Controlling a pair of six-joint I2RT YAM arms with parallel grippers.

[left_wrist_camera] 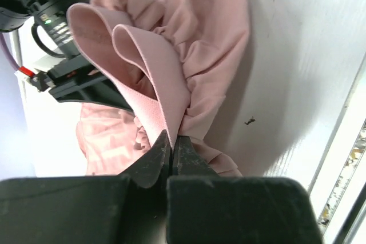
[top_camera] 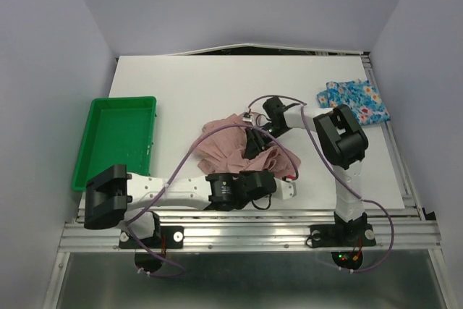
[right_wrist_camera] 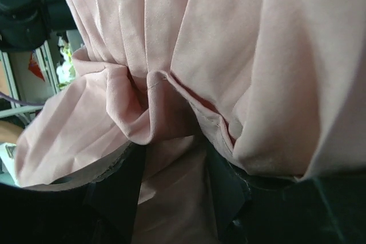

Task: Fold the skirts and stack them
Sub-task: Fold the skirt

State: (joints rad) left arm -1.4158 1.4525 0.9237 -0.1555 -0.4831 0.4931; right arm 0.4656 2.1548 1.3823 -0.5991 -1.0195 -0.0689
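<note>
The dusty-pink pleated skirt (top_camera: 230, 142) lies bunched in the middle of the table, partly lifted between both grippers. My left gripper (top_camera: 271, 177) is at its near right edge; in the left wrist view the jaws (left_wrist_camera: 171, 144) are shut on the skirt's elastic waistband (left_wrist_camera: 154, 84). My right gripper (top_camera: 253, 144) is in the skirt's middle; in the right wrist view it (right_wrist_camera: 171, 190) is part open around a fold of the pink cloth (right_wrist_camera: 189, 55). The blue flowered skirt (top_camera: 354, 103) lies at the far right of the table. The white skirt is out of view.
A green plastic tray (top_camera: 119, 139) stands at the left of the table (top_camera: 217, 85). The right arm's wrist (left_wrist_camera: 51, 4) shows in the left wrist view, just beyond the waistband. The table's near edge and metal rail (top_camera: 246, 233) run right behind the left gripper.
</note>
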